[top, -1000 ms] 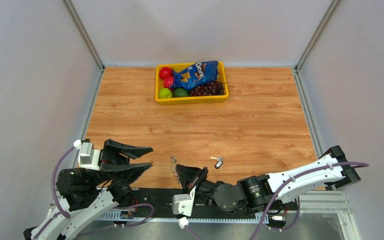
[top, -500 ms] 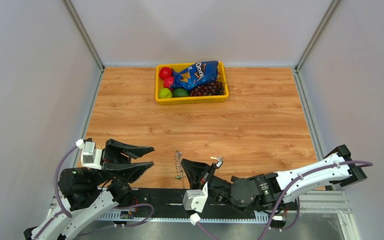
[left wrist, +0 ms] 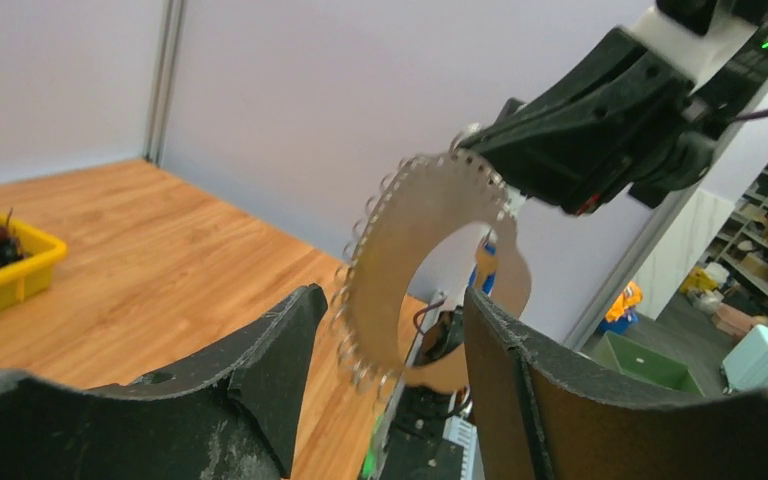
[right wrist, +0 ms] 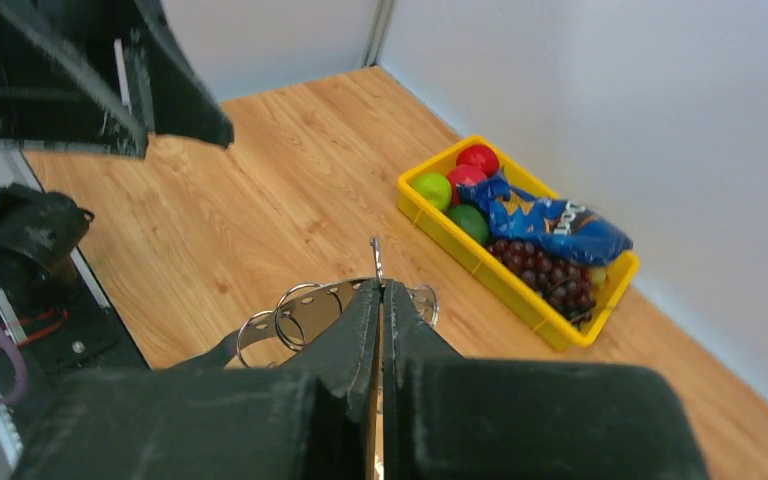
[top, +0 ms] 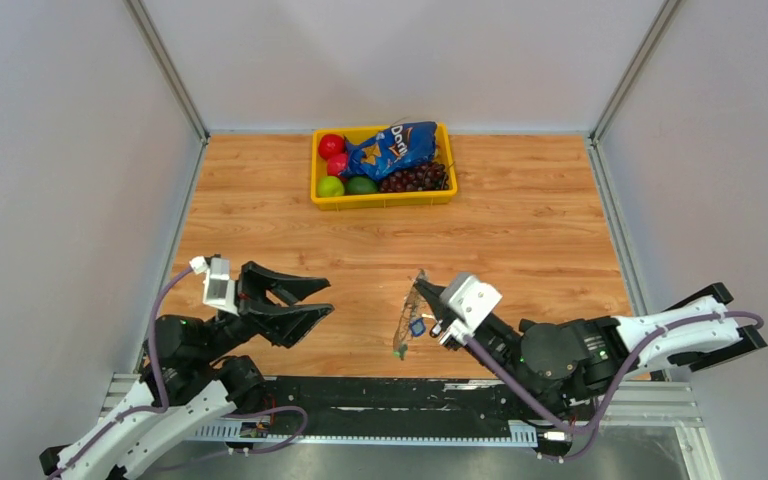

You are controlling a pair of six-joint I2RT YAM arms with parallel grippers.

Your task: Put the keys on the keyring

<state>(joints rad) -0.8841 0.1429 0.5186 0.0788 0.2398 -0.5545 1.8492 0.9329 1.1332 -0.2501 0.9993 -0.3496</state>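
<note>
Right gripper (top: 426, 291) jaws clamped on the keyring (left wrist: 400, 230), held aloft; left gripper (top: 326, 298) jaws apart. Steady that band gently first.

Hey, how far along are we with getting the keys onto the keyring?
Done: the silvery-grey oval band keyring with its small blue piece is up off the wooden table, held in the shut fingers of the right gripper. In hand: the left gripper is open and faces the loop. Left: no key shows on the ring or in either gripper, and I cannot spot the keys, so all the threading remains.
</note>
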